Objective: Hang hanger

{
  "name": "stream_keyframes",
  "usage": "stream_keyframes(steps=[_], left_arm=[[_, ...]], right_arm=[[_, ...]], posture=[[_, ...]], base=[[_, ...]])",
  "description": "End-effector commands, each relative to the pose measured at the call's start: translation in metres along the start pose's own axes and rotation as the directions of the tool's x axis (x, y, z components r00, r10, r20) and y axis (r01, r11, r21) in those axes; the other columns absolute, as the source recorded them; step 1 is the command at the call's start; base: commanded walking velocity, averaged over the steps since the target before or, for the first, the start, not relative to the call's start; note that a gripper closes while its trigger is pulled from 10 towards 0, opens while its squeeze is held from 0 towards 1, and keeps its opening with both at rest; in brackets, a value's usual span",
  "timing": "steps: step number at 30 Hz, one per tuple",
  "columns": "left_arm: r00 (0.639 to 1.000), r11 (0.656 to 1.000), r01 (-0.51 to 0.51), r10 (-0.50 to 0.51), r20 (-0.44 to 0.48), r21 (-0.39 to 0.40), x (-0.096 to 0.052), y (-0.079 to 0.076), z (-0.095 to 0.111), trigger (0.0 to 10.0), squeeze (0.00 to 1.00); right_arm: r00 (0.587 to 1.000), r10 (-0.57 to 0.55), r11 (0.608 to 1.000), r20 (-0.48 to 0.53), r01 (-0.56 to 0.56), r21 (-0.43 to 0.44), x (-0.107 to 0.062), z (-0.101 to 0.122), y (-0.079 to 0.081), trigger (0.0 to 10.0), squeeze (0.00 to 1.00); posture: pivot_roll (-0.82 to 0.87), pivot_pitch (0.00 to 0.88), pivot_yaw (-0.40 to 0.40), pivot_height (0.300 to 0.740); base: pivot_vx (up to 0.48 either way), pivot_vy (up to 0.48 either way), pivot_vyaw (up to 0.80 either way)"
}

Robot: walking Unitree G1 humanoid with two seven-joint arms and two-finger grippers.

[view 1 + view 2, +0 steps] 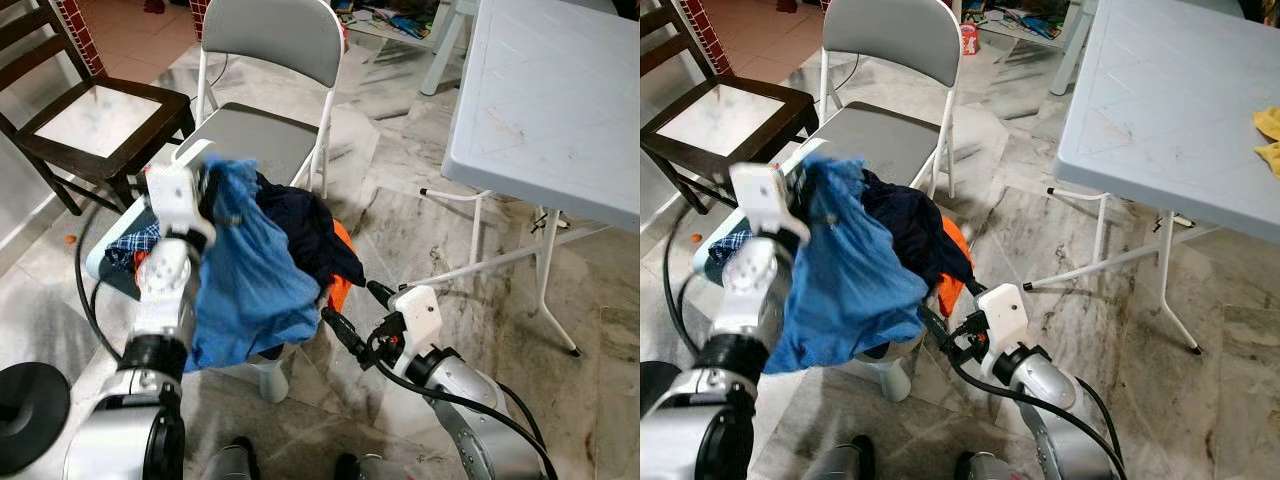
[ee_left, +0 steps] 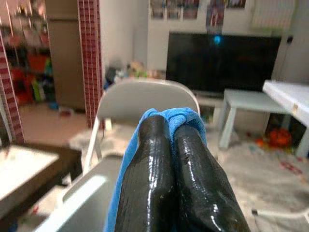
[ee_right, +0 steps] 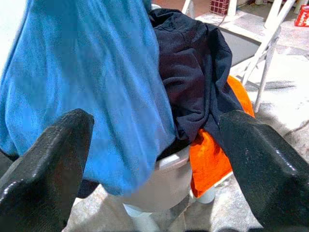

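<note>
Taking the grey folding chair (image 1: 262, 110) as the landmark, a dark wooden chair (image 1: 85, 115) stands to its left, and directly in front of its seat sits a pale laundry basket (image 1: 108, 258) heaped with clothes. The left gripper (image 1: 212, 170) is raised above that basket, its two black fingers (image 2: 164, 179) pressed together on a fold of a blue garment (image 1: 250, 270), which hangs down from the pinch in a loose drape. Beside it in the heap lie a dark navy garment (image 1: 305, 230) and an orange one (image 1: 340, 285). No hanger can be made out anywhere, so what is in hand is cloth rather than the task's named thing. The blue garment looks light, soft and limp; it should sag and swing rather than hold shape, and a grip near the collar or shoulder seam would probably control it best. Further right of the chair and lower, the right gripper (image 1: 352, 315) reaches toward the basket with its fingers spread wide and empty. The floor is glossy grey-veined marble (image 1: 420, 240), likely slick, and a white plastic folding table (image 1: 555, 100) stands well to the chair's right.
</note>
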State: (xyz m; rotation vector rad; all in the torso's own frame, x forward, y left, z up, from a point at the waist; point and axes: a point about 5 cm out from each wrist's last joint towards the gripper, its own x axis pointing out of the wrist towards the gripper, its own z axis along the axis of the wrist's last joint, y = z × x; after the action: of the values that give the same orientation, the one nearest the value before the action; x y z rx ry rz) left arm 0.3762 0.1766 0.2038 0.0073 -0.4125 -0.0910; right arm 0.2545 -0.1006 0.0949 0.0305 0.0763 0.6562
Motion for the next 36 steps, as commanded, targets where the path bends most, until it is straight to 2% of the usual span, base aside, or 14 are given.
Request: stream_keyframes(steps=[1, 8, 9, 13, 17, 21, 23, 25, 27, 28, 31, 33, 35, 36], left_arm=[[0.996, 1.0, -0.002, 0.0, 0.087, 0.016, 0.01, 0.001, 0.02, 0.0, 0.0], [0.941, 1.0, 0.028, -0.03, 0.338, 0.01, 0.051, -0.008, 0.1, 0.0, 0.0], [0.913, 1.0, 0.023, -0.025, 0.407, 0.011, 0.061, -0.007, 0.126, 0.0, 0.0], [0.85, 1.0, 0.004, -0.017, 0.526, 0.025, 0.069, -0.004, 0.17, 0.0, 0.0], [0.805, 0.997, -0.011, -0.036, 0.593, 0.075, 0.065, -0.004, 0.186, 0.0, 0.0], [0.813, 0.993, 0.011, -0.078, 0.577, 0.119, 0.058, -0.008, 0.172, 0.0, 0.0], [0.896, 0.993, 0.046, -0.089, 0.435, 0.108, 0.032, -0.011, 0.115, 0.0, 0.0], [0.911, 0.993, 0.055, -0.093, 0.402, 0.105, 0.024, -0.011, 0.103, 0.0, 0.0], [0.939, 0.99, 0.075, -0.112, 0.325, 0.123, 0.002, -0.013, 0.074, 0.0, 0.0], [0.97, 0.988, 0.087, -0.113, 0.216, 0.128, -0.029, -0.012, 0.039, 0.0, 0.0], [0.995, 0.988, 0.068, -0.076, 0.058, 0.137, -0.066, -0.002, -0.004, 0.0, 0.0], [0.998, 0.989, 0.058, -0.06, 0.014, 0.135, -0.076, 0.002, -0.015, 0.0, 0.0], [0.996, 0.991, 0.018, -0.006, -0.091, 0.136, -0.1, 0.012, -0.038, 0.0, 0.0], [0.996, 0.991, 0.018, -0.006, -0.091, 0.136, -0.1, 0.012, -0.038, 0.0, 0.0]], right_arm=[[1.0, -0.02, 1.0, -0.008, 0.02, 0.004, -0.002, -0.003, -0.003, 10.0, 0.0], [0.999, -0.033, 0.999, 0.003, 0.033, 0.002, 0.003, -0.002, -0.004, 10.0, 0.0], [0.999, -0.036, 0.999, 0.007, 0.036, 0.0, 0.005, -0.002, -0.005, 10.0, 0.0], [0.999, -0.043, 0.999, 0.016, 0.043, -0.001, 0.007, -0.001, -0.006, 10.0, 0.0], [0.999, -0.047, 0.999, 0.019, 0.047, 0.003, 0.007, -0.001, -0.005, 10.0, 0.0], [0.999, -0.051, 0.999, 0.018, 0.051, 0.008, 0.007, -0.004, -0.004, 10.0, 0.0], [0.999, -0.051, 0.999, 0.012, 0.051, 0.013, 0.004, -0.006, -0.001, 10.0, 0.0], [0.999, -0.051, 0.999, 0.011, 0.051, 0.013, 0.003, -0.006, -0.001, 10.0, 0.0], [0.999, -0.051, 0.999, 0.007, 0.051, 0.014, 0.001, -0.007, -0.002, 10.0, 0.0], [0.999, -0.051, 0.999, 0.0, 0.051, 0.013, 0.0, -0.008, -0.002, 10.0, 0.0], [0.999, -0.044, 0.999, -0.007, 0.044, 0.009, -0.001, -0.008, -0.003, 10.0, 0.0], [0.999, -0.042, 0.999, -0.009, 0.042, 0.008, -0.001, -0.008, -0.003, 10.0, 0.0], [0.999, -0.033, 0.999, -0.012, 0.033, 0.004, -0.001, -0.008, -0.004, 10.0, 0.0], [0.999, -0.033, 0.999, -0.012, 0.033, 0.004, -0.001, -0.008, -0.004, 10.0, 0.0]], posture=[[-0.02, 0.186, -0.026, 0.74], [0.0, 0.166, -0.016, 0.74], [0.0, 0.162, -0.012, 0.74], [0.01, 0.16, -0.009, 0.74], [0.01, 0.164, -0.003, 0.74], [0.01, 0.173, -0.006, 0.74], [0.01, 0.187, -0.011, 0.74], [0.01, 0.191, -0.014, 0.74], [0.01, 0.198, -0.02, 0.74], [0.01, 0.204, -0.028, 0.74], [0.02, 0.211, -0.043, 0.74], [0.02, 0.211, -0.043, 0.74], [0.03, 0.215, -0.054, 0.74], [0.03, 0.215, -0.054, 0.74]], base=[[0.0, 0.0, 0.0], [0.0, 0.0, 0.0], [0.0, 0.0, 0.0], [0.0, 0.0, 0.0], [0.0, 0.0, 0.0], [0.0, 0.0, 0.0], [0.0, 0.0, 0.0], [0.0, 0.0, 0.0], [0.0, 0.0, 0.0], [0.0, 0.0, 0.0], [0.0, 0.0, 0.0], [0.0, 0.0, 0.0], [0.0, 0.0, 0.0], [0.0, 0.0, 0.0]])
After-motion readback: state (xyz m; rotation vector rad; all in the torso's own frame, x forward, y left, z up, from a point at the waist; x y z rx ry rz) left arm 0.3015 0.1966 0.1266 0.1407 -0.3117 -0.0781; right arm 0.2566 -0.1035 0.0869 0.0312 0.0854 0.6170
